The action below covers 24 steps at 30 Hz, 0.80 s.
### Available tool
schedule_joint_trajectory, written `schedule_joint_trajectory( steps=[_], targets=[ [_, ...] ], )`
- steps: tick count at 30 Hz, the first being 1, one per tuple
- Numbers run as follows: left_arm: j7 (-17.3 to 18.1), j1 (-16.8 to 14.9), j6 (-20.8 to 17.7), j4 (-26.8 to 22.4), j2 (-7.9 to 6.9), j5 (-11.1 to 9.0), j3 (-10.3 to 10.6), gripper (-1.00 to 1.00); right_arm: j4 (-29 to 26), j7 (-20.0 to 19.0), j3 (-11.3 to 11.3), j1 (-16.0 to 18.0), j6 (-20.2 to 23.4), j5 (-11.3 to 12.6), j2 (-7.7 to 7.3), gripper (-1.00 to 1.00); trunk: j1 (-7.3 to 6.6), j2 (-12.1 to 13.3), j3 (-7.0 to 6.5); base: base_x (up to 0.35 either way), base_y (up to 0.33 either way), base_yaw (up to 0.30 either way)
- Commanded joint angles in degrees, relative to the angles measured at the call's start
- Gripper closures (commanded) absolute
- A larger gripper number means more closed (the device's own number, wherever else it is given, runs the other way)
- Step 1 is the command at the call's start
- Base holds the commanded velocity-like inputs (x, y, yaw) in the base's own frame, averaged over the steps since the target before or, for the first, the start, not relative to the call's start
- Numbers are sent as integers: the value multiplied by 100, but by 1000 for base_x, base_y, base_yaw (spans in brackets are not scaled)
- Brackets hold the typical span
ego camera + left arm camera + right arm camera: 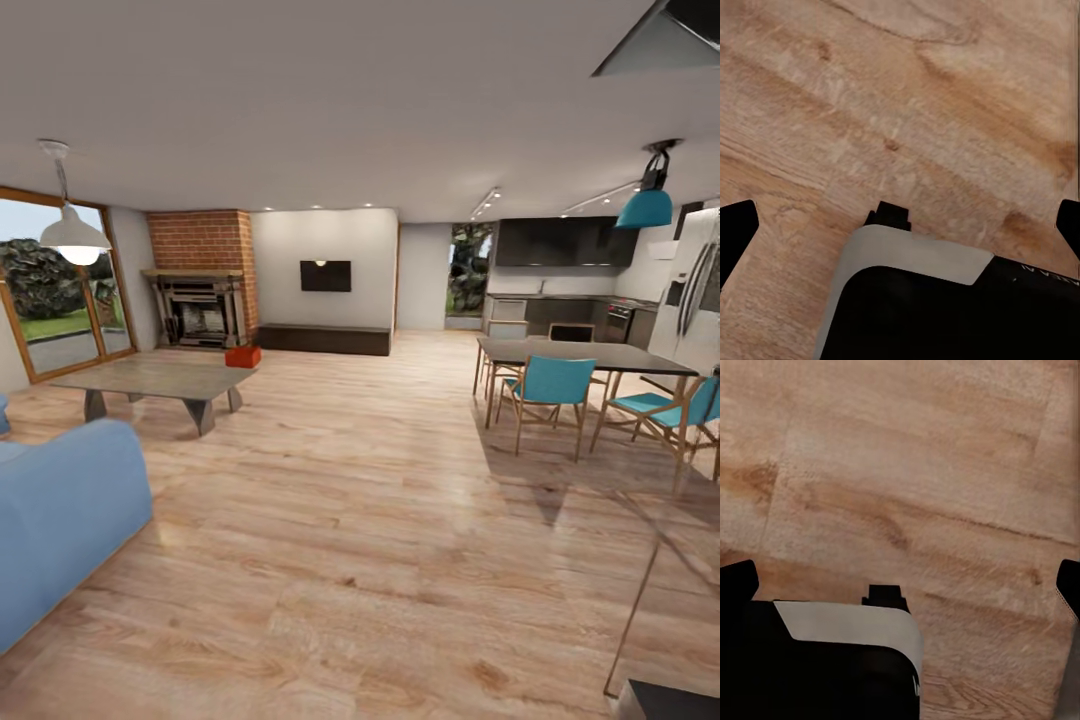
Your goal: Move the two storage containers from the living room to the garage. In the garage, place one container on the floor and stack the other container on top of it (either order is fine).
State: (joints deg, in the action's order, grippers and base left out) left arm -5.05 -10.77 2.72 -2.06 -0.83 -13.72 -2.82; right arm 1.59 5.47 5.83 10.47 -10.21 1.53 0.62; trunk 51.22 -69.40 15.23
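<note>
An orange-red storage container (242,356) sat on the living room's wood floor (380,520) beside the fireplace (197,308), awaiting pickup; left tool (900,225) and right tool (900,585) hung spread wide, carrying nothing.

Container (242,356) on floor (380,520) — between low table (160,380) and fireplace (200,310).
</note>
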Motion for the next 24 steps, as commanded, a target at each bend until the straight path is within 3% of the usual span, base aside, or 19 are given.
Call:
schedule_joint_trajectory(
  steps=[1,16,18,24],
  targets=[
    [-5,-4,18,4,2,-12,-26,-100,17,24,49,8,-22,11,7,-100,4,-4,7,329,0,-15],
    [-5,-4,18,4,-5,-16,-26,-100,17,7,67,8,-16,-13,-9,-100,4,-4,7,329,0,-2],
    [-5,-4,18,4,-5,-17,-26,-100,17,60,64,8,-11,-1,48,-100,4,-4,7,330,0,0],
    [-4,-4,18,4,-5,-16,-26,-100,17,64,61,8,-8,5,54,-100,4,-4,7,329,0,151]
  ],
)
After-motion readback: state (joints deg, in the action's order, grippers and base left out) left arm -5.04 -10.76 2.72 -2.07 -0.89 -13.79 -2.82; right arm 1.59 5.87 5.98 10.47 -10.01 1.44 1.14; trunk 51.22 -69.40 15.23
